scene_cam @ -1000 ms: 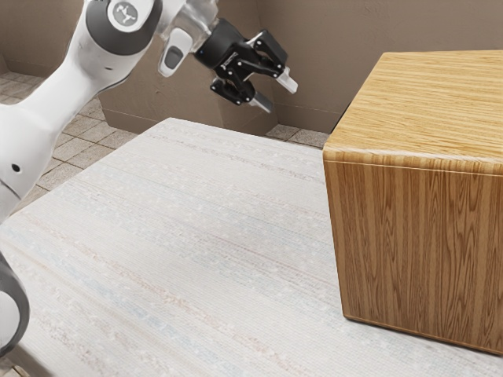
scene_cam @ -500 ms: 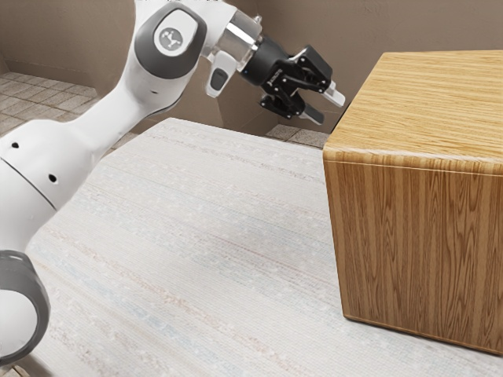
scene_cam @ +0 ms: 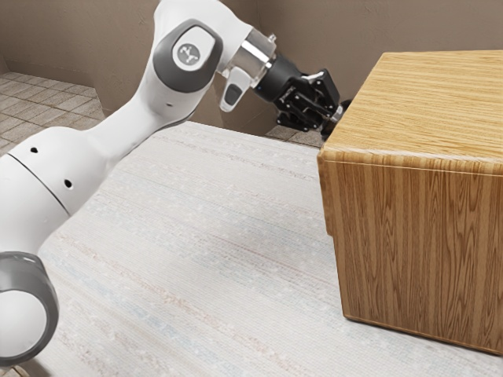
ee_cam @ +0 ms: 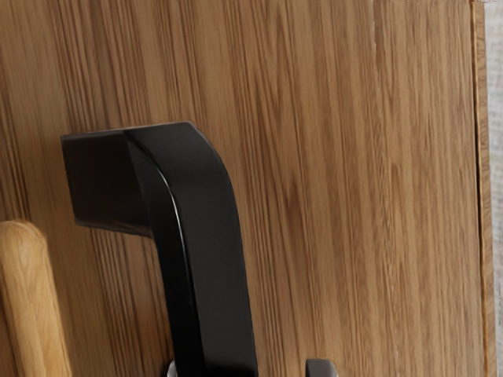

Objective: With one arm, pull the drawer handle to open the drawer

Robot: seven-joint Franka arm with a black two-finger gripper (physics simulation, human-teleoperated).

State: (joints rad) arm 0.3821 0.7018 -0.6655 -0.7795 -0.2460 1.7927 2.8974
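A plain indoor room is indicated, closer to a bare domestic or test space than to a kitchen or workshop. A floor (scene_cam: 39,102) of square beige tiles is seen, bounded by unadorned brown walls (scene_cam: 71,39) with a low skirting. A pale wood-grain table (scene_cam: 196,236) is set there, and a wooden cabinet (scene_cam: 424,181) is placed on it.

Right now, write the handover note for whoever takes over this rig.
Gripper: at the top of the cabinet face toward the exterior view's left; open or shut cannot be read.
Handle: black, on the drawer front, close before the wrist camera.
Done: reach made; drawer front stands barely proud of the cabinet.
Left: confirm the grip, pull the drawer open.
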